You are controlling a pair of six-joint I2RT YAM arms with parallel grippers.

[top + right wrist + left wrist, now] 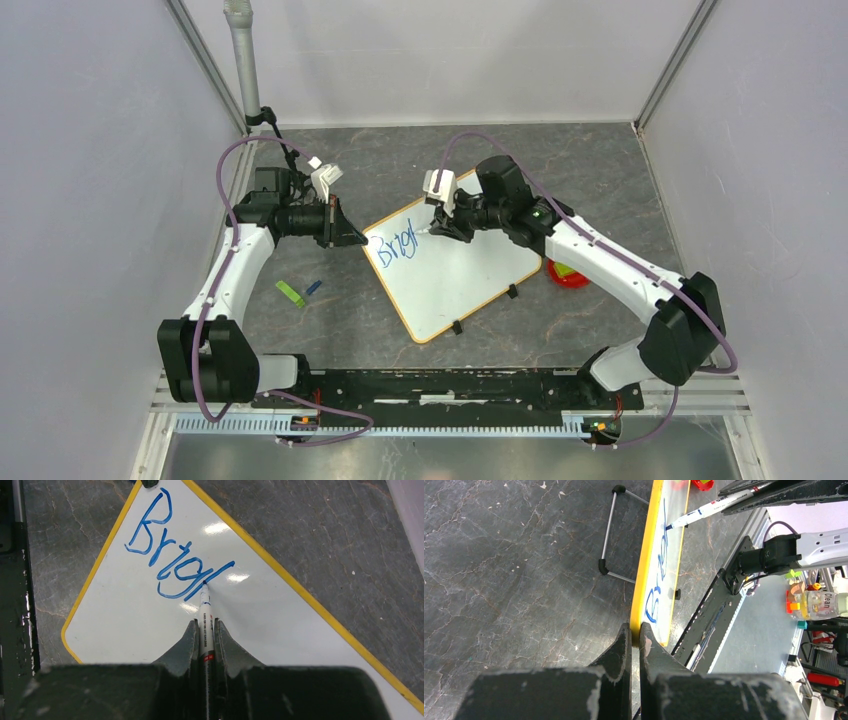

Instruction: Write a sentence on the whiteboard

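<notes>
Table [600, 180] carries one yellow-framed whiteboard [460, 285], askew at its middle between two grippers. The left gripper [634, 630] has its jaws pinched on the frame at the board's left corner, and the right gripper [205, 627] has its jaws clamped on one marker [205, 605]. The marker's tip touches the end of the sentence [170, 562], one blue line reading roughly "Brigh"; beside the board lie one red object [567, 273], one green piece [290, 293] and one blue piece [313, 287].
</notes>
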